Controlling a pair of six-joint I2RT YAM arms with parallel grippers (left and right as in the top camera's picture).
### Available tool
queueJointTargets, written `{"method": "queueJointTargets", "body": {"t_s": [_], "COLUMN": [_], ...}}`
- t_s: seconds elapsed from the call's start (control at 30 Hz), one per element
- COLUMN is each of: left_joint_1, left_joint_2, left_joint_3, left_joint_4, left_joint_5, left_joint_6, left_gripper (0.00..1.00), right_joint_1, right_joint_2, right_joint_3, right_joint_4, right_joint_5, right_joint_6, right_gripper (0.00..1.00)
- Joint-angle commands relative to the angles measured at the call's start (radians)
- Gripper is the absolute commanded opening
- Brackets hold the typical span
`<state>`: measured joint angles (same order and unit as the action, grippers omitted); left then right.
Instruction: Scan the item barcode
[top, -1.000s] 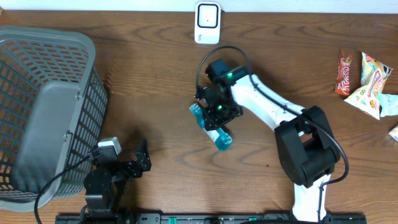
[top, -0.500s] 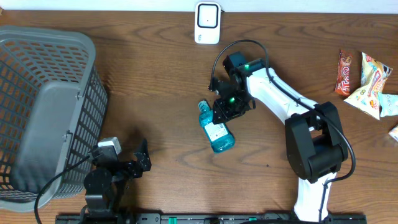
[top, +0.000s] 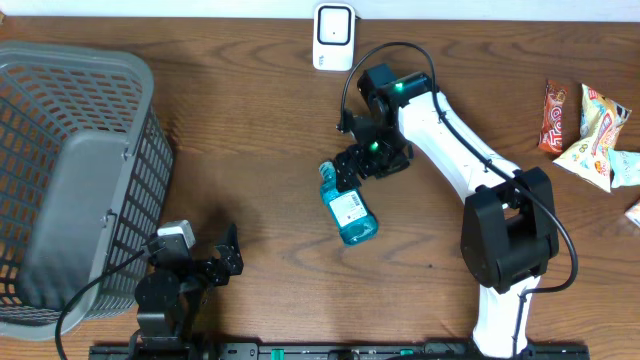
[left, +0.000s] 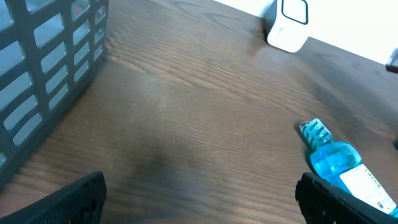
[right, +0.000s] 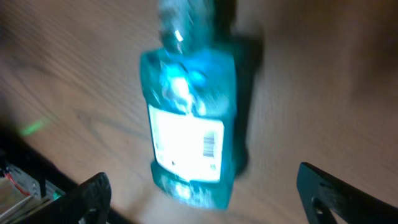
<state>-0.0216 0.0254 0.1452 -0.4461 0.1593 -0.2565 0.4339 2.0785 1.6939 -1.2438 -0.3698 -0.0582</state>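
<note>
Grey mesh basket (top: 150, 170) first, at far left. Finding the left gripper (top: 233, 250) just beside it, low at the near edge, fingers spread wide and holding nothing. Reaching the blue bottle (top: 348, 208) at table centre, lying on its side with the barcode label facing up. Noting the right gripper (top: 362, 165) hovering by the cap end, fingers apart, gripping nothing. Judging the step as picking up: needing to close on the body, then be turning the barcode toward the white scanner (top: 333, 36).

Mock shop checkout: barcode scanner (top: 333, 37), grey shopping basket (top: 150, 165), snack packets (top: 590, 125) on a table (top: 250, 120).
</note>
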Motion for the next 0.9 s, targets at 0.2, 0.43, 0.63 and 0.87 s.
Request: {"method": "queueJointTargets", "body": {"t_s": [0.2,0.43,0.63,0.87], "left_joint_1": [-0.002,-0.002,-0.002,-0.002], "left_joint_2": [0.0,0.0,0.0,0.0], "left_joint_3": [-0.014,-0.014,-0.014,-0.014], "left_joint_4": [-0.016,-0.016,-0.016,-0.016], "left_joint_5": [0.012,0.012,0.012,0.012], "left_joint_6": [0.013,0.013,0.013,0.013], "left_gripper": [0.98,0.98,0.98,0.98], "right_joint_1": [-0.02,-0.016,0.029,0.147], "right_joint_2": [-0.027,-0.027,-0.027,-0.027], "right_joint_3": [-0.017,-0.137,-0.269,-0.434], "right_joint_4": [-0.081,0.037,0.206,0.355], "right_joint_5": [0.027,-0.056,-0.108,0.04], "right_joint_6": [0.024,0.035,0.048,0.175], "right_gripper": [0.99,0.99,0.99,0.9]}}
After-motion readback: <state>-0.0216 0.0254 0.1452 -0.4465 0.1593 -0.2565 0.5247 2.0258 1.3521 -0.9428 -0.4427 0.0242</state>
